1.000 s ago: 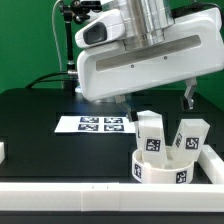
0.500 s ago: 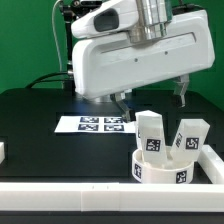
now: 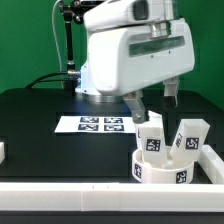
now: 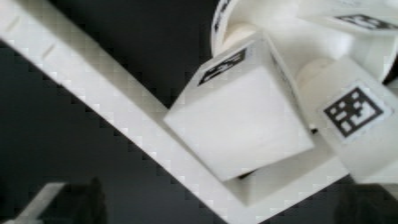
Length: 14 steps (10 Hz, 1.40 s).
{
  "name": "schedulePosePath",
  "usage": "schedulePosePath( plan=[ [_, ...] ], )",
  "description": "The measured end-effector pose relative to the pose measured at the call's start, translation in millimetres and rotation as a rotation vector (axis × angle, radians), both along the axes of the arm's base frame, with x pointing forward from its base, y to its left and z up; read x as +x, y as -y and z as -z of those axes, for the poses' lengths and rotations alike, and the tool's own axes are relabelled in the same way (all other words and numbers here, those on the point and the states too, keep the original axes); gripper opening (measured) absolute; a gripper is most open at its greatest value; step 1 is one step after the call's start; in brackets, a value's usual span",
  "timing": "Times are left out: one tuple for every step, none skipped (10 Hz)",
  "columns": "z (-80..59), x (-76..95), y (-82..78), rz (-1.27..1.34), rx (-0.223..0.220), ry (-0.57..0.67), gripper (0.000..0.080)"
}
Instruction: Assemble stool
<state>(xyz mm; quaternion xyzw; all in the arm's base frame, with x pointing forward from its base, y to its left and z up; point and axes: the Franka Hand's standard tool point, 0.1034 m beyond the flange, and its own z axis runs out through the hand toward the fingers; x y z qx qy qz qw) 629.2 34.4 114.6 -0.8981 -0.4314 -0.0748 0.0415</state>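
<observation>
The seat (image 3: pixel 162 168) and legs (image 3: pixel 151 134) are white with black-and-white square tags. The table (image 3: pixel 40 125) is black. The marker board (image 3: pixel 99 124) is white with black squares. The border rail (image 3: pixel 70 200) is white.

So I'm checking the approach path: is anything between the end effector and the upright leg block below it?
Nothing visible: the end effector hangs just above the white rectangular plastic leg block, with only open air between.
</observation>
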Motion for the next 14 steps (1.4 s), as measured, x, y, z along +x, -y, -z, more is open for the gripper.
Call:
schedulePosePath(
  plan=[
    [2.0, 0.6, -2.5, -0.1, -0.025, 0.016, 0.0649],
    [4.8, 1.4, -5.5, -0.18, -0.051, 0.031, 0.0649],
    [6.2, 0.9, -6.0, -0.257, -0.08, 0.033, 0.0649],
    [6.3, 1.0, -3.4, -0.327, -0.093, 0.04, 0.0649],
    [6.6, 1.0, -1.4, -0.386, -0.103, 0.046, 0.0649],
    [7.1, 0.9, -1.2, -0.397, -0.106, 0.046, 0.0649],
    [12.1, -0.2, -4.2, -0.406, -0.109, 0.039, 0.0649],
    [18.4, -0.6, -9.0, -0.417, -0.109, 0.032, 0.0649],
    [21.3, -1.2, -10.3, -0.418, -0.108, 0.028, 0.0649],
    [23.5, -2.1, -10.4, -0.418, -0.107, 0.025, 0.0649],
    [24.5, -2.6, -10.1, -0.418, -0.107, 0.023, 0.0649],
    [24.5, -2.5, -8.9, -0.416, -0.107, 0.023, 0.0649],
    [24.6, -2.4, -7.6, -0.414, -0.107, 0.023, 0.052],
    [24.6, -2.5, -7.6, -0.414, -0.107, 0.023, 0.0351]
  ],
)
